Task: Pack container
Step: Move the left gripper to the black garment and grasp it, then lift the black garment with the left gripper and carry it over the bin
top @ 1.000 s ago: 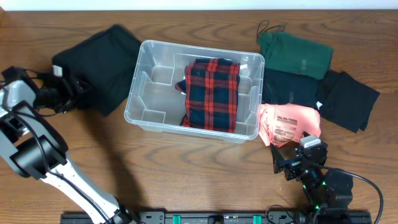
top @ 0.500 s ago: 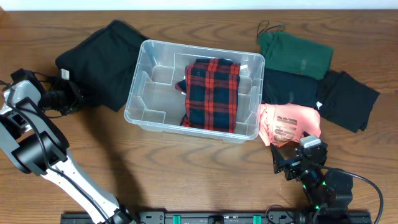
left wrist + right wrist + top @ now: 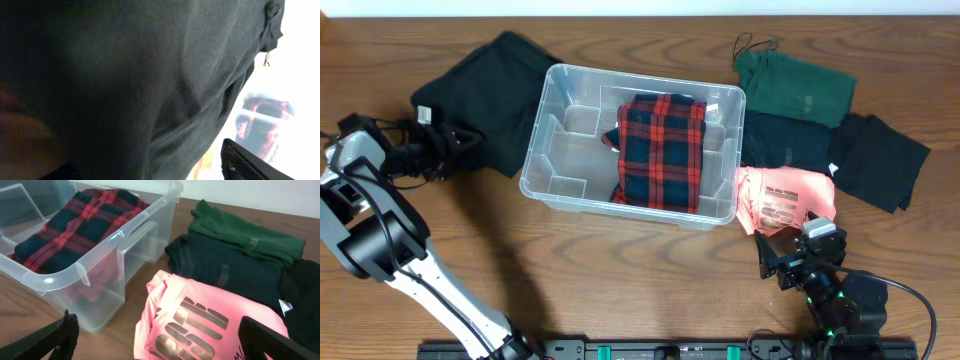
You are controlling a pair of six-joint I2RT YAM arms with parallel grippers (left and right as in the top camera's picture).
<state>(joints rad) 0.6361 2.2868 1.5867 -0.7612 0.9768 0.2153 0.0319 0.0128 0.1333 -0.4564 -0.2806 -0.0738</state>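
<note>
— Compared with one second ago, the left claw (image 3: 442, 142) is now sitting a bit more to the right, at the near edge of the big black cloth (image 3: 485, 100). This cloth is also lying a little closer to the container (image 3: 542, 130). Is the claw gripping it?

— I cannot tell. The left wrist camera is showing mostly that black cloth, with one fingertip (image 3: 250, 162) coming in at the lower right.

— And the right claw (image 3: 157, 327)?

— It is hovering still near the front edge of the worktop (image 3: 620, 270). Its fingers are spreading wide apart and holding nothing. It is facing the pink shirt (image 3: 210, 315).

— Where is the container standing?

— Around the middle of the worktop, a little toward the back. The big black cloth is lying against its left side. A red and dark blue checked shirt (image 3: 660, 150) is lying folded inside, in the right half.

— What is lying on its right?

— The pink shirt is lying just beside the near right corner. Behind it a dark shirt (image 3: 785, 140) is lying folded, and a green garment (image 3: 795, 85) is lying farthest back. Another black piece (image 3: 880, 160) is lying at the far right.
</note>
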